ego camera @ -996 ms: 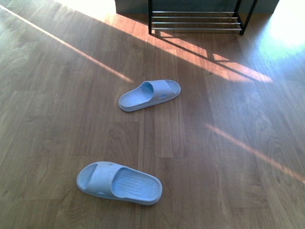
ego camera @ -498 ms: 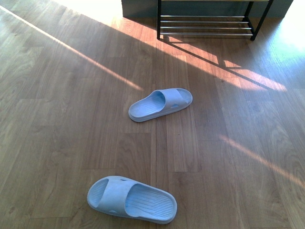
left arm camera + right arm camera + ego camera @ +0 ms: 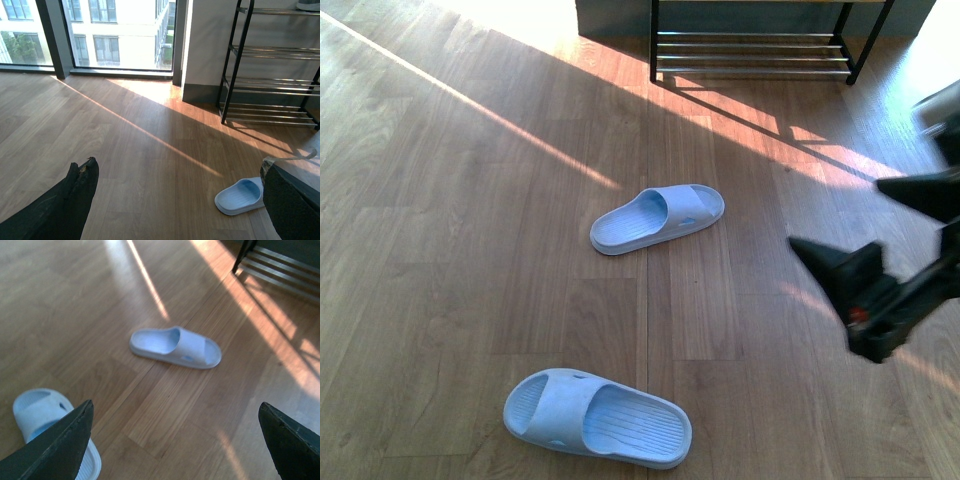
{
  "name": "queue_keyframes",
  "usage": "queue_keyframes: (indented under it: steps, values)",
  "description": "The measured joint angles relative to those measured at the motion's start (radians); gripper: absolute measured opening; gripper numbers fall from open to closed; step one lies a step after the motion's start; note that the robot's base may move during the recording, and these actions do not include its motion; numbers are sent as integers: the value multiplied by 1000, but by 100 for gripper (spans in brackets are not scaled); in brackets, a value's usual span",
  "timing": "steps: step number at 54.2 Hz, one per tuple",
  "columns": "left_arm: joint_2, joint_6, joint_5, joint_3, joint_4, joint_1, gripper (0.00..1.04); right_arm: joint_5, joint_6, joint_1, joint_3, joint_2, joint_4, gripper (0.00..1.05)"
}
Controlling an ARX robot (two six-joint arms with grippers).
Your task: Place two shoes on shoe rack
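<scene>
Only its own wrist view shows the left gripper [image 3: 175, 167]. Its fingers [image 3: 75, 200] are spread wide with nothing held, and the wood floor [image 3: 440, 250] is seen past them.

In the front view, the whole 9 o'clock side is taken up by open floor crossed by a sun stripe. At 7 o'clock the near slide sandal [image 3: 597, 418] is laid flat, sole down, close to the lower frame edge, with its toe turned to 9 o'clock. Just above centre the far slide sandal [image 3: 657, 219] is laid flat with its toe turned to 2 o'clock. The two are set well apart, with bare boards between them.

At 1 o'clock the shoe rack [image 3: 752, 52] is stood by the wall and cut by the top frame edge, so only its lowest silver rods are shown. Open sunlit floor is left between it and the far sandal. Both sandals are on the floor, off the rack.

At 3 o'clock the right gripper [image 3: 836, 212] is seen blurred above the floor, its jaws parted wide and empty, apart from both sandals. In the right wrist view only the far sandal is framed between its fingers [image 3: 60, 440], the near one partly hidden by one finger.
</scene>
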Motion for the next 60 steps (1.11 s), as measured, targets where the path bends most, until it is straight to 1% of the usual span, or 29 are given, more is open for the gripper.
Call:
queue_keyframes:
  steps: [5, 9, 16, 22, 29, 46, 60]
  values:
    - [0, 0, 0, 0, 0, 0, 95, 0, -24, 42, 96, 240, 43, 96]
    - [0, 0, 0, 0, 0, 0, 95, -8, -51, 75, 166, 394, 41, 96]
    - [0, 0, 0, 0, 0, 0, 95, -49, -106, 144, 296, 632, -16, 96]
    - [0, 0, 0, 0, 0, 0, 95, -55, -158, 200, 413, 793, -63, 96]
    - [0, 0, 0, 0, 0, 0, 95, -37, -155, 239, 524, 905, -90, 96]
    - [0, 0, 0, 0, 0, 0, 95, -25, -66, 350, 739, 1061, -106, 96]
    - [0, 0, 0, 0, 0, 0, 95, -25, -21, 388, 883, 1159, -116, 96]
